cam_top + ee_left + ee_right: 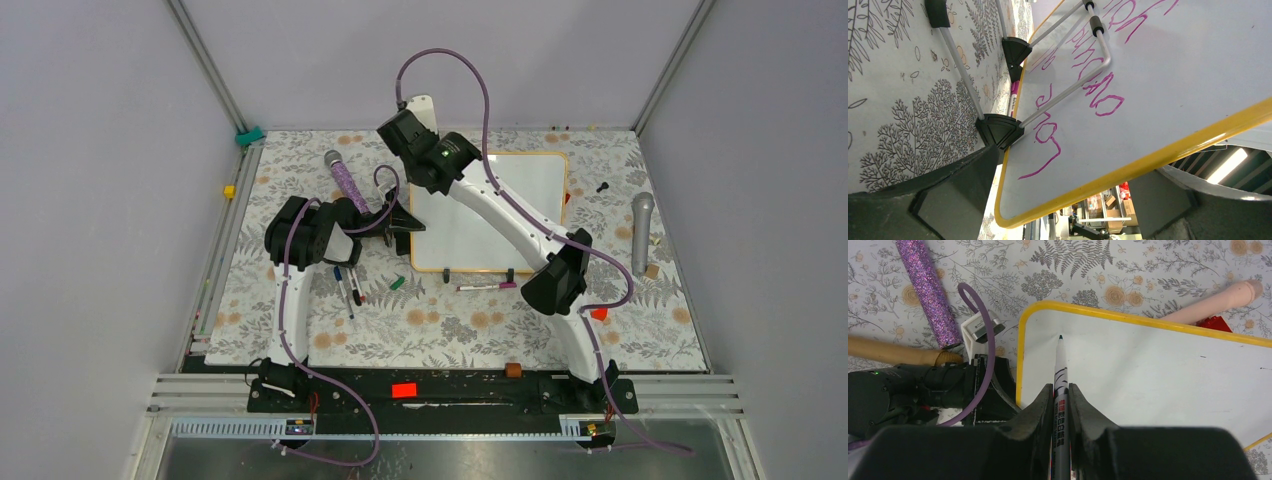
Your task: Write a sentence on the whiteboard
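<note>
Against whiteboard [1158, 380], marker [1060, 365] (in right gripper [1060, 392])

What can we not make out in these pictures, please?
Left wrist: magenta writing on the whiteboard is cut by the top edge and crossed by the wire stand; unreadable.
Right wrist: whether the marker tip in the right end effector touches the whiteboard; angle hides contact.
Left wrist: whether the left end effector touches the whiteboard; angle hides contact.
Top external: the right arm covers part of the whiteboard.

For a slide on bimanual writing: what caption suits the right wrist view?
Right gripper holds a marker, tip near a corner of the blank whiteboard.
</note>
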Robot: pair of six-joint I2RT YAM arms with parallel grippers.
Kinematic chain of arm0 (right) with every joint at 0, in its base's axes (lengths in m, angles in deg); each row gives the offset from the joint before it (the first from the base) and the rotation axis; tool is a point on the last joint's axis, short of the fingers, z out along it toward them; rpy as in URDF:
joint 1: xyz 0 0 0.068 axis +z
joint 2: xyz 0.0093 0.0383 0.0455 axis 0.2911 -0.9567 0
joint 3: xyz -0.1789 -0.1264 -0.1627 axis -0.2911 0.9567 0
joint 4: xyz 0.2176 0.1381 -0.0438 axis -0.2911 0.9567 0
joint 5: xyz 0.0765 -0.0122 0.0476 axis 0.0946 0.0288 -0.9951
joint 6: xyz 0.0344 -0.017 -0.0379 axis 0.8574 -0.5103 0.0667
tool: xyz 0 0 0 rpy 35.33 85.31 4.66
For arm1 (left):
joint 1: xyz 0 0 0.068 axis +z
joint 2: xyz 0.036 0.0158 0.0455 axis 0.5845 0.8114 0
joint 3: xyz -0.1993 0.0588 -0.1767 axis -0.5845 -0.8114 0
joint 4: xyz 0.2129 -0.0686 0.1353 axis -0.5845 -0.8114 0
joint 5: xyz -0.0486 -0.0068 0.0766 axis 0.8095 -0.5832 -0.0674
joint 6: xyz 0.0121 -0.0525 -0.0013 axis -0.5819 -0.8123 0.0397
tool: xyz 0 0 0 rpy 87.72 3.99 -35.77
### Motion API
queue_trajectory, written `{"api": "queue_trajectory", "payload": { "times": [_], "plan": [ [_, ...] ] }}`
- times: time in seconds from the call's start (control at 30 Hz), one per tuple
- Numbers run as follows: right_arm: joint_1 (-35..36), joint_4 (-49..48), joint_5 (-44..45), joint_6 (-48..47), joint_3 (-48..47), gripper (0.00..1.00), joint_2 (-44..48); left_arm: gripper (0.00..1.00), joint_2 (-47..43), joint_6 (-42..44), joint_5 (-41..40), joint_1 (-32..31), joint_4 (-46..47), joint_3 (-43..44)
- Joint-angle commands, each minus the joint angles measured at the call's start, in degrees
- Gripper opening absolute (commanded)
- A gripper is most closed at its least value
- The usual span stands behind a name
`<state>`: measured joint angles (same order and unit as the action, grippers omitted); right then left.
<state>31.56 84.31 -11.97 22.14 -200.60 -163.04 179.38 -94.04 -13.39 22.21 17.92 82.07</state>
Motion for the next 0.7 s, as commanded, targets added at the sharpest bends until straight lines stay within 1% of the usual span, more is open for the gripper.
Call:
{"api": "queue_trajectory", "payload": {
  "times": [0.0,0.53,0.67],
  "plan": [
    [-0.66,-0.28,2.79,-0.10,-2.24,0.00,-0.15,0.99,4.23,7.03,-1.72,-0.09,-3.32,-1.96],
    [-0.94,-0.31,1.65,-0.60,-3.29,0.00,-1.59,0.99,4.24,6.90,-1.70,-0.13,-3.32,-2.05],
    [-0.94,-0.76,0.02,-1.08,-3.21,0.00,-1.67,0.99,4.21,6.90,-1.70,-0.15,-3.27,-2.06]
  ]
}}
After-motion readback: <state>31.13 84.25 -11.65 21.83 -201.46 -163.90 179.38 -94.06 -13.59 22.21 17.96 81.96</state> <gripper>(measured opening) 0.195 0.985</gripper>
